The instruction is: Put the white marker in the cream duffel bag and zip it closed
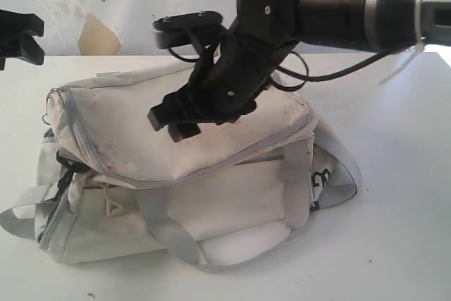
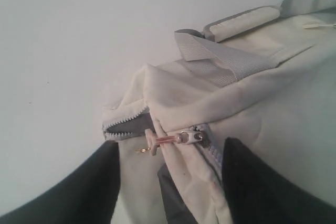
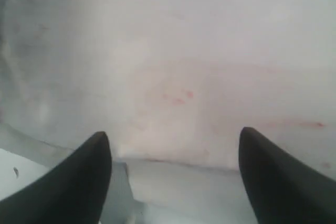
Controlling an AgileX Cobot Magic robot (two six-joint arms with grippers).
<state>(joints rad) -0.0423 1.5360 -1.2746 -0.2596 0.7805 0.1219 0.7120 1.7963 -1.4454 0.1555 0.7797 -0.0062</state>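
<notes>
The cream duffel bag (image 1: 190, 167) lies on the white table (image 1: 394, 195), its grey zipper (image 1: 84, 142) running round the top flap. My right gripper (image 1: 174, 123) hangs open just above the flap; in the right wrist view its fingers (image 3: 84, 182) stand wide apart over faintly red-stained cream fabric (image 3: 178, 93), and they hold nothing. My left gripper (image 2: 171, 145) is open at the bag's end, its fingers either side of the zipper slider (image 2: 191, 137) and its pull tab (image 2: 152, 142), touching neither. A short stretch of zipper (image 2: 126, 125) gapes beside the slider. The white marker is hidden.
Pale grey webbing straps (image 1: 165, 234) loop over the bag's front and out to the left (image 1: 17, 216). A black buckle (image 1: 320, 181) sits at the bag's left end. A wall with a tan stain (image 1: 95, 33) stands behind the table. The left arm's black end (image 1: 17, 37) shows at the far left edge.
</notes>
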